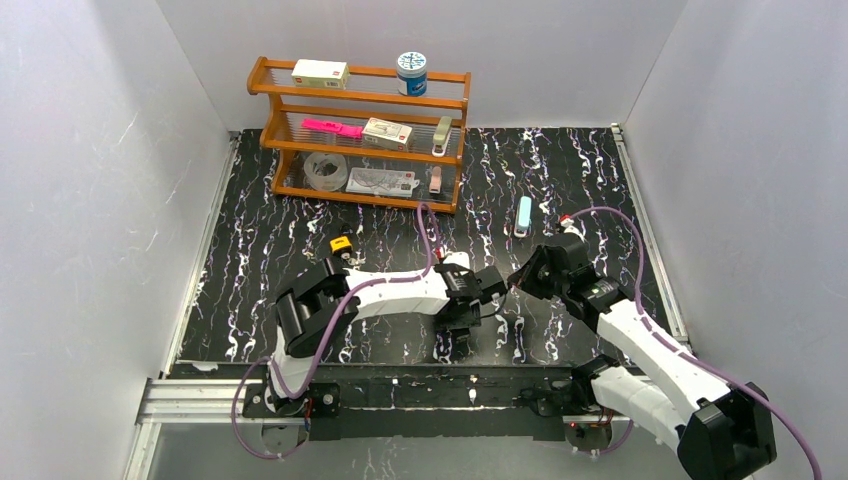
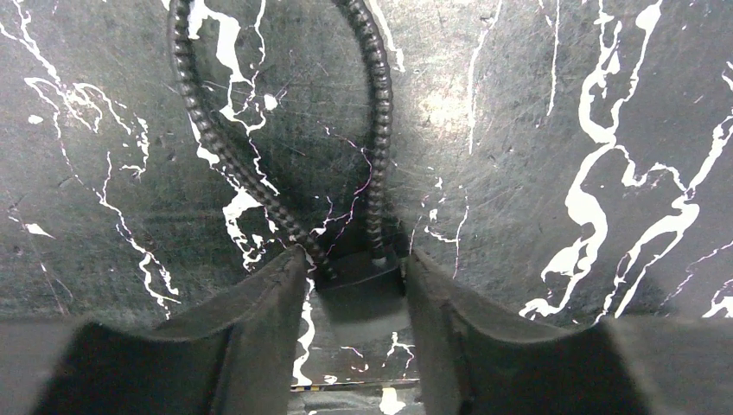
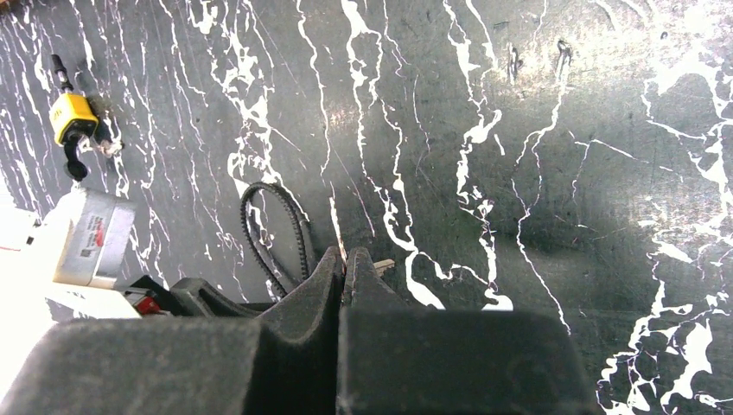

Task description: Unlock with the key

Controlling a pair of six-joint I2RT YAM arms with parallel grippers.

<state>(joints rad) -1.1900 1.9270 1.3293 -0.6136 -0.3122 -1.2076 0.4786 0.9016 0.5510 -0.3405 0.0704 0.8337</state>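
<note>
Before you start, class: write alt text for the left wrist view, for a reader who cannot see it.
Two dark fingers of the left gripper flank, and seem to clamp, the small black body of a cable lock, whose ribbed cable loops upward over the black, white-veined table.

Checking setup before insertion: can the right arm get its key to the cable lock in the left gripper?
Probably yes. The right gripper pinches the key close beside the left gripper, which clamps the cable lock; only the lock's cable loop lies between them. The keyhole itself isn't visible, so alignment is uncertain.
</note>
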